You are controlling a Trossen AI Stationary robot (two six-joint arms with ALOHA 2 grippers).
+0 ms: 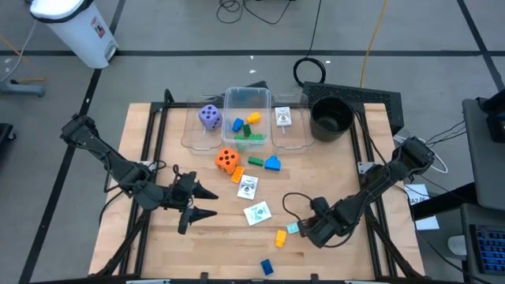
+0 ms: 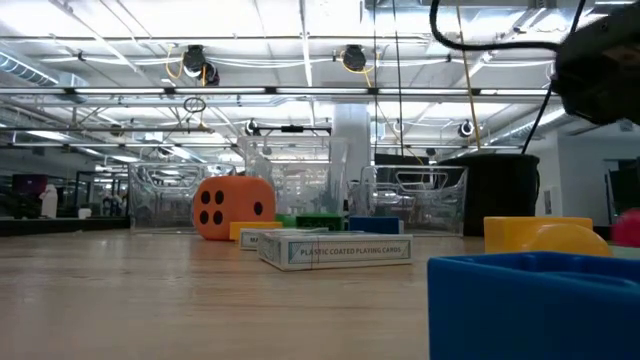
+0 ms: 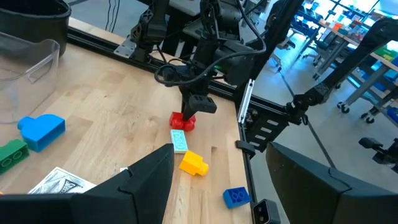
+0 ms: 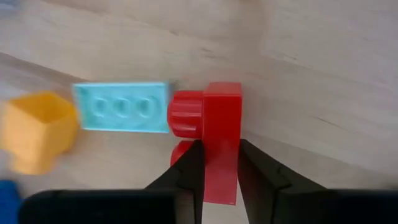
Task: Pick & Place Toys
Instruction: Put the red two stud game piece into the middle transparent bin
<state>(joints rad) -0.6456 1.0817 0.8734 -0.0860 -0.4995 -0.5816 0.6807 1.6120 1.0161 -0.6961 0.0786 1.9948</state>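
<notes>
Your right gripper (image 4: 217, 168) is clamped on the red block (image 4: 221, 140), fingers pressed to both its sides, down on the wood right of centre in the front half of the worktop. The teal block (image 4: 121, 107) lies touching the red one's studs, and a yellow block (image 4: 36, 129) sits just beside the teal one. Your left gripper (image 1: 207, 203) hangs over the front left part of the worktop, fingers spread wide with nothing between them.

Count from overhead: two dice, the orange die (image 1: 227, 160) mid-table and the purple die (image 1: 209, 117) towards the back edge by the clear tub (image 1: 267, 102). Three white cards: one (image 1: 282, 117) beside the tub, two (image 1: 248, 187) (image 1: 257, 213) out in the middle. On the open wood you've got a green block (image 1: 256, 161), a blue block (image 1: 272, 163), another yellow one (image 1: 237, 175) just below the orange die, and a dark blue block (image 1: 267, 267) right at the front edge. Inside the tub are a few blue, yellow and green blocks, too bunched up to count exactly.

The surface is a pale wood worktop (image 1: 158, 244) in a black frame. A black round pot (image 1: 331, 117) stands at the back right corner. The room behind is an open workshop with ceiling lights and clear partitions.
</notes>
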